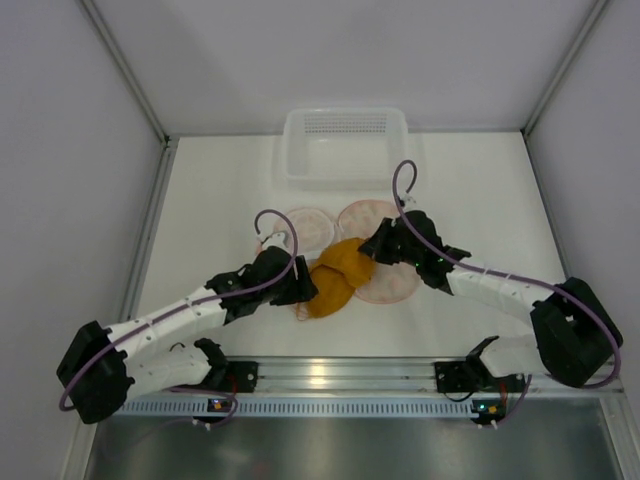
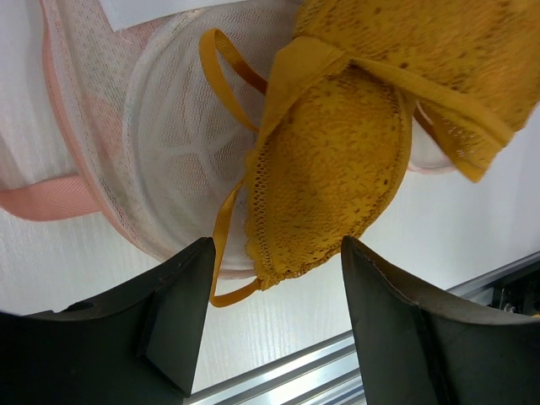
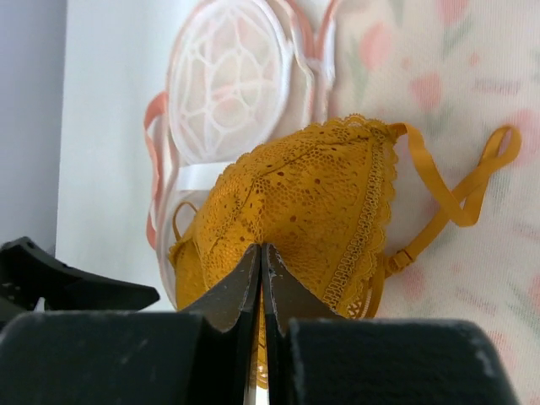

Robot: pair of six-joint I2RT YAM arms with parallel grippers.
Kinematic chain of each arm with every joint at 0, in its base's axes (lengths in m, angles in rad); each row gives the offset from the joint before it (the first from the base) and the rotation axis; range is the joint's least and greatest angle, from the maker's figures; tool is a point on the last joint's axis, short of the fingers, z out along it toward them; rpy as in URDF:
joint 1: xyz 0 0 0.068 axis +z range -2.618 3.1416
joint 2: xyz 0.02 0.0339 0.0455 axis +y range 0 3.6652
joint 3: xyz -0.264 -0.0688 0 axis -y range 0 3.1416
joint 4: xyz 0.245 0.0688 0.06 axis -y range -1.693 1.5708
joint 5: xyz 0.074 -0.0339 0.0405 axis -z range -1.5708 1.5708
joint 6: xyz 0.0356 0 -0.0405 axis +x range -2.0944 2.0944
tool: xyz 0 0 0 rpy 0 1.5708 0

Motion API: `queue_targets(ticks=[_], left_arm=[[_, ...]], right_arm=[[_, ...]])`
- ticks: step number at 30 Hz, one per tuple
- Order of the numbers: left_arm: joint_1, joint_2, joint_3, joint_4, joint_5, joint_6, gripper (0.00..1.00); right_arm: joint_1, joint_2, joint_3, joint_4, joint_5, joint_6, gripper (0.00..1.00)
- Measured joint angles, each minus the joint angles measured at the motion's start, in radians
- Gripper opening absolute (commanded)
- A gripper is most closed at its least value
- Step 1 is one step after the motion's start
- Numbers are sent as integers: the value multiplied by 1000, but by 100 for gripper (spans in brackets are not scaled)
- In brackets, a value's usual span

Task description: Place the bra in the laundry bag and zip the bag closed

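Note:
The mustard-orange lace bra [image 1: 338, 275] lies folded on the open laundry bag [image 1: 312, 226], a pale pink pouch with white mesh round panels. In the right wrist view, my right gripper [image 3: 261, 247] is shut on the bra [image 3: 304, 202], pinching lace at the near edge of a cup. The bag's mesh panel [image 3: 228, 84] sits behind it. My left gripper [image 2: 277, 249] is open just short of the other cup [image 2: 329, 160], nothing between its fingers. That cup overlaps a mesh panel of the bag [image 2: 169, 126]. From above, the left gripper [image 1: 305, 285] and right gripper [image 1: 375, 245] flank the bra.
A white slotted plastic basket [image 1: 345, 145] stands at the back of the table beyond the bag. The metal rail [image 1: 330, 375] runs along the near edge. White walls enclose the table on both sides.

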Motion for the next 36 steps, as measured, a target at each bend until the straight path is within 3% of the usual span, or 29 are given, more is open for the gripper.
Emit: queue_targets(ticks=[14, 21, 30, 36], left_arm=[[-43, 113, 50, 66, 18, 85, 67], [-129, 109, 132, 71, -24, 106, 72], [-144, 45, 67, 121, -187, -95, 73], [-144, 146, 24, 257, -228, -203, 71]], right_arm=[[0, -113, 92, -237, 234, -192, 0], [-9, -111, 101, -328, 344, -246, 0], [-28, -111, 102, -340, 359, -272, 0], [-28, -111, 97, -338, 342, -273, 0]])
